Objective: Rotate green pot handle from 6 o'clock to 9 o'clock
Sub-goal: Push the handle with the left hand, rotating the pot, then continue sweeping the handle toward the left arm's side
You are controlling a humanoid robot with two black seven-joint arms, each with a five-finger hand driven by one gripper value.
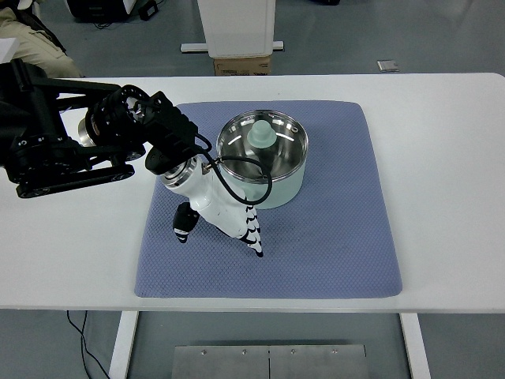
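A pale green pot (278, 185) with a shiny steel inside stands on the far middle of a blue-grey mat (331, 237). A pale green knob sits on top of the pot's glass lid. My left hand (220, 238), white with black fingertips, lies against the pot's near-left side, its arm coming in from the left. Its thumb (183, 225) and one finger (254, 235) point toward me, spread apart with nothing visible between them. The hand and wrist cover the pot's near-left wall, and no handle shows.
The mat lies on a white table (442, 158). Black cables loop from the wrist over the pot's rim. On the floor beyond the table stand a cardboard box (243, 65) and a white post.
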